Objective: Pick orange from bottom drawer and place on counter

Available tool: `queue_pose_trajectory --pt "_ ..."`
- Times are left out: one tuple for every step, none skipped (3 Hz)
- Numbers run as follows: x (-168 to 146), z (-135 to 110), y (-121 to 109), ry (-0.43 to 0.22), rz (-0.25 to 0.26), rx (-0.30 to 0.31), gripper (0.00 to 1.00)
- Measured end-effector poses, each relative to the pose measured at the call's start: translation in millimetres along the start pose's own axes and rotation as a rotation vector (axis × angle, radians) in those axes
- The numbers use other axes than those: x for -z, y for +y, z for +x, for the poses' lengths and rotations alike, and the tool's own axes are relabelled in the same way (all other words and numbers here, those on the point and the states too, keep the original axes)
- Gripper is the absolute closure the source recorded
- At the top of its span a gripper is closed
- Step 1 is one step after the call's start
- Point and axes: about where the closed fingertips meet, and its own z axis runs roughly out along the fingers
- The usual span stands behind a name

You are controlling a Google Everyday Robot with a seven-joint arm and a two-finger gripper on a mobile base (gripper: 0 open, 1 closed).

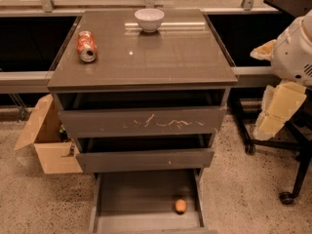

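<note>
Camera view looks down on a three-drawer cabinet, with the robot's arm at the right edge. The hand (274, 112) appears as a pale cream piece hanging just beside the cabinet's right side, level with the upper drawers and touching nothing. Whether it is wide or narrow cannot be told, and it holds nothing that can be seen.

Well below and to the left of the hand, the bottom drawer (136, 194) stands pulled out. The orange (181, 206) lies on its dark tray near the front right corner, just clear of the front wall. The middle drawer (145, 160) and the scratched top drawer (141, 122), both left of the hand, are each open a little.

Above and to the left of the hand is the glossy bench (161, 62). A white bowl (149, 19) sits upright at its far edge. A crushed can (87, 46) lies on its side at the far left. A cardboard box (46, 140) stands open on the floor beyond the cabinet, farthest from the hand.
</note>
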Motion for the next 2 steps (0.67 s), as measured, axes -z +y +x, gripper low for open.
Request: queue_pose_trajectory --pt "-24.5 1.5 -0.7 -0.035 -0.052 -0.008 0.0" --pt "-35.3 1.0 1.0 -0.046 -0.064 0.004 0.0"
